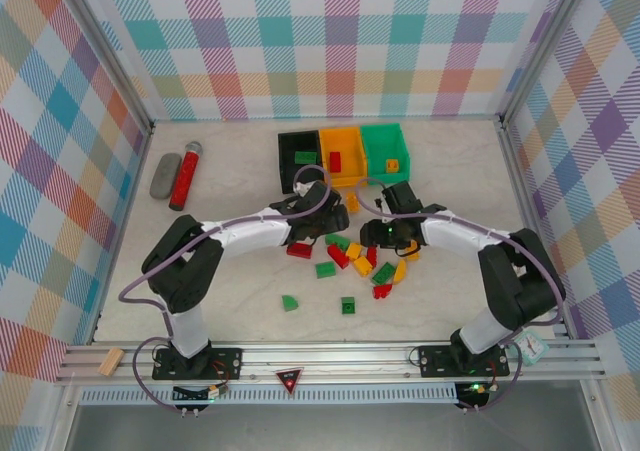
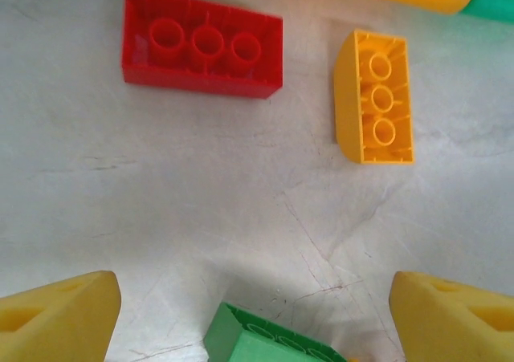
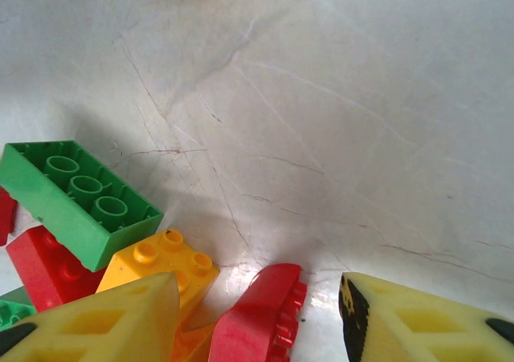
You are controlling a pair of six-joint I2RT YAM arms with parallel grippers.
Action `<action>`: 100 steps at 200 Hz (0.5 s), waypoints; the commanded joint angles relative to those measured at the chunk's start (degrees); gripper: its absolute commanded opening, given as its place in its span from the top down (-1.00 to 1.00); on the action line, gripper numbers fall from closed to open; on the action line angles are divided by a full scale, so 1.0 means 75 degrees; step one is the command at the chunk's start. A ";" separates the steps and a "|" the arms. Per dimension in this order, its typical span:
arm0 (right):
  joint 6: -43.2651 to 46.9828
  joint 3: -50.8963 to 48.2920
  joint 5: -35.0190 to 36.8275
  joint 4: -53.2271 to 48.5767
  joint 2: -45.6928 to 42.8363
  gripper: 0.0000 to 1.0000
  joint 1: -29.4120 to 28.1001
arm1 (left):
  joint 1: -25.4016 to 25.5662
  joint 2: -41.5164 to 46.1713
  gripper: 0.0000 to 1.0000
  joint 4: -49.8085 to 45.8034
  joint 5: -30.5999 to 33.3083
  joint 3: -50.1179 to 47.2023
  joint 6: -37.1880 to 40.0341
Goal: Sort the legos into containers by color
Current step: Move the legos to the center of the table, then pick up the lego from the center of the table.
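Overhead, the tabletop [image 1: 230, 311] carries three containers in a row at its far side: a black container [image 1: 292, 171], an orange container [image 1: 350, 146] and a green container [image 1: 378, 146]. The black holds a green brick, the orange a red one, the green an orange one. Only this view shows the bin contents; the loose legos [image 1: 360, 259] are scattered near the middle, between the left tool [image 1: 316, 229] and the right tool [image 1: 396, 239].

The left wrist view shows the left tool [image 2: 257, 322] spread wide, fingers [image 2: 56, 318] clear of everything. A green brick [image 2: 269, 342] lies between them; an upturned red brick [image 2: 202, 50] and an upturned orange brick [image 2: 376, 97] lie beyond, apart from each other.

The right wrist view shows the right tool [image 3: 261, 322] spread, with a red sloped piece [image 3: 261, 318] between its fingers [image 3: 426, 322] and a gap on one side. A green block [image 3: 76, 197], a yellow studded brick [image 3: 165, 262] and a red block [image 3: 44, 270] crowd together alongside.
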State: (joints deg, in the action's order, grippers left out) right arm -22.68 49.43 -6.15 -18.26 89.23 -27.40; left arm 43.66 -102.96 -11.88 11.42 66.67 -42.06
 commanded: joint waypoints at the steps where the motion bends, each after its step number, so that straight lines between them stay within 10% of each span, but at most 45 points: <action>1: 0.0061 -0.0213 0.0258 -0.0412 -0.0242 -0.09 -0.0083 | -0.0093 0.0458 -0.76 0.0035 0.0506 -0.0280 -0.0053; 73: -0.0162 -0.0337 0.0519 -0.0595 0.0124 0.00 -0.0715 | -0.0381 0.1158 -0.77 0.0381 0.0613 -0.0982 -0.0244; 100: -0.0200 -0.0256 0.0757 -0.0664 0.0179 0.34 -0.0718 | -0.0404 0.1657 -0.77 0.0334 0.1067 -0.1347 -0.0323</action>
State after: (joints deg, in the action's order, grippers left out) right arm -23.44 46.94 -3.31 -20.82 89.60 -32.64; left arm 41.39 -94.91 -10.31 15.38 58.48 -42.98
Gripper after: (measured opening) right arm 0.388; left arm 0.885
